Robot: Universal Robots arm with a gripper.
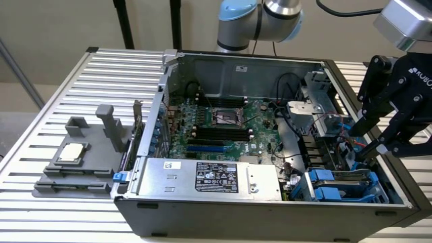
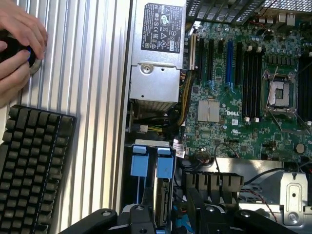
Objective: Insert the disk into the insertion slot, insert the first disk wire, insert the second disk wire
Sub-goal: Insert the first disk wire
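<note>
We are seeing the gripper (image 1: 373, 151) hanging just above the disk (image 1: 335, 183), which is sitting in the slot (image 1: 382, 192) at the case's (image 1: 270, 210) corner — whether it is clenched on anything, we cannot tell. Crowded cables (image 1: 341, 132) there are risking a snag — or a misaligned plug.

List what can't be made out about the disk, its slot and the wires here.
- How deep the disk sits: in the exterior view the insertion slot's blue clips cover it; in the wrist view the picture's edge cuts it off.
- Whether any disk wire is plugged in: in the exterior view the gripper stands in front.
- Object under the hand: wrist view, covered.
</note>
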